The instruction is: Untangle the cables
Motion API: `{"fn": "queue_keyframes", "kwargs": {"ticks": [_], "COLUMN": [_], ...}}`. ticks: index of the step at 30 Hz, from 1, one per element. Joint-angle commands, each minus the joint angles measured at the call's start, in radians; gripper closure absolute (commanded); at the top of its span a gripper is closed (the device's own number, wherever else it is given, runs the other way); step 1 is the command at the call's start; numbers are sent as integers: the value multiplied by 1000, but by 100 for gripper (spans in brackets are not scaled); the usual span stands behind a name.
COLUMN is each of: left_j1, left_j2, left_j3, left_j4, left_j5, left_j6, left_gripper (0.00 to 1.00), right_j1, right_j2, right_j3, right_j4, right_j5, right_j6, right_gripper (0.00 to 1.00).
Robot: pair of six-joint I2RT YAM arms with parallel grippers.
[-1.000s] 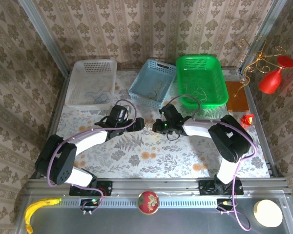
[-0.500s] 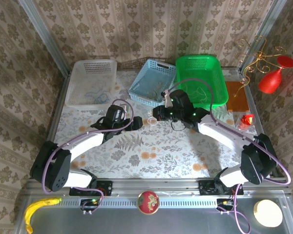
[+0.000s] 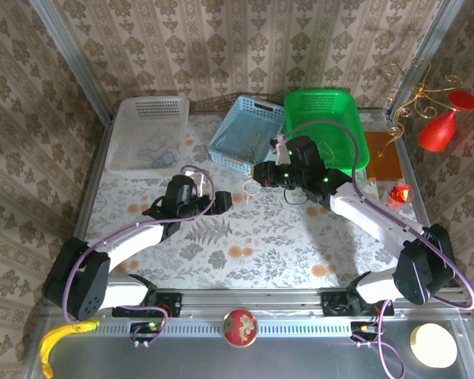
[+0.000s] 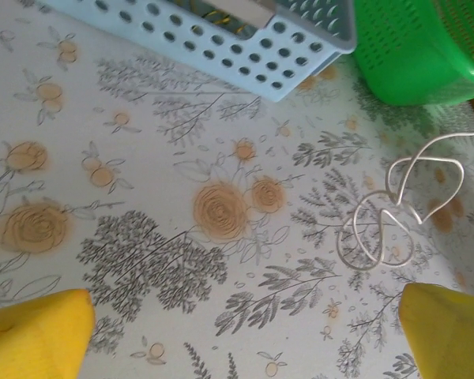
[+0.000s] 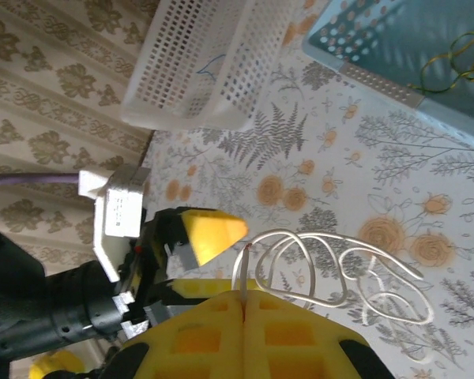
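Floral-clothed table (image 3: 261, 253), seen from above, with three baskets along its far edge: clear basket (image 3: 154, 103) at left, blue basket (image 3: 229, 154) in the middle, green basket (image 3: 320, 96) at right. Both arms reach to the table's middle. The left gripper (image 3: 221, 200) is released, its yellow fingertips (image 4: 31, 332) spread wide at the wrist view's lower corners. The right gripper (image 3: 257, 177) is clenched, its yellow fingers (image 5: 213, 332) pressed together on one end of the whitish cable (image 3: 250, 188). The cable's loops (image 5: 340, 276) hang out beyond those fingertips, between the two grippers. They lie just to the right of and beyond the left gripper's open jaws, not within them (image 4: 395, 213). A bluish cable (image 3: 154, 154) lies in the clear basket, and a pale yellow cable (image 5: 458, 57) in the blue one.
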Motion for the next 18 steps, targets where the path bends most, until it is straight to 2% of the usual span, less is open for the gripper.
{"fn": "queue_keyframes", "kwargs": {"ticks": [1,8,18], "left_j1": [-1,-8,-24], "left_j2": [-1,64,154], "left_j3": [-8,21,62], "left_j4": [136,271,384], "left_j5": [66,133,194], "left_j6": [35,37,33], "left_gripper": [1,7,8], "right_j1": [-2,-2,-2], "right_j2": [-35,-48,-58], "right_j3": [29,39,46], "right_j4": [31,44,76], "right_j5": [-58,-74,-101], "right_j6": [42,72,116], "right_gripper": [100,100,100]}}
